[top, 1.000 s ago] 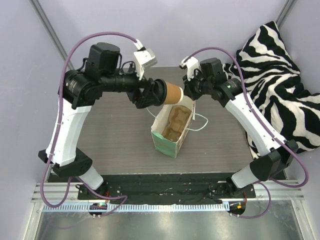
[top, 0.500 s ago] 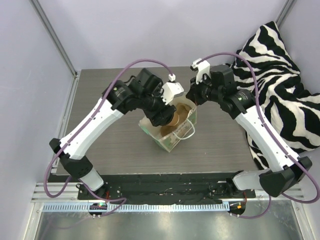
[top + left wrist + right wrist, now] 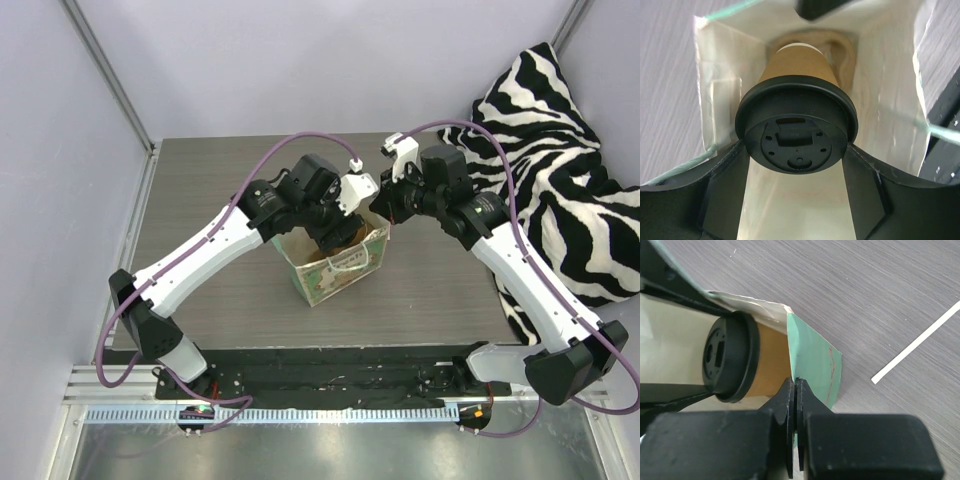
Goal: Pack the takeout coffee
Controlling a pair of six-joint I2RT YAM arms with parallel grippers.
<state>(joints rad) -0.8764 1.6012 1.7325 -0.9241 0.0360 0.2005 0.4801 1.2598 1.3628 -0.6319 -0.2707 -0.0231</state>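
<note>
The takeout coffee (image 3: 795, 65), a tan cup with a black lid (image 3: 796, 131), sits inside the mint-green paper bag (image 3: 720, 95), base toward the brown pulp carrier (image 3: 842, 47) at the bag's bottom. My left gripper (image 3: 796, 156) is shut on the cup, a finger on each side of the lid. From above, the left gripper (image 3: 335, 230) reaches into the bag (image 3: 335, 275) and hides the cup. My right gripper (image 3: 795, 384) is shut on the bag's top edge (image 3: 815, 365), right beside the cup (image 3: 770, 362); from above the right gripper (image 3: 386, 210) is at the bag's far right corner.
A zebra-striped cloth (image 3: 555, 150) lies piled along the table's right side. The bag stands mid-table on the dark wood-grain top (image 3: 200, 200), its white string handle (image 3: 350, 262) on the near side. A white strip (image 3: 915, 342) lies on the table beside the bag.
My left arm has swung the cup from beside the bag's mouth down into the bag. The bag has shifted a little toward the left and near side, with the right gripper still on its edge.
</note>
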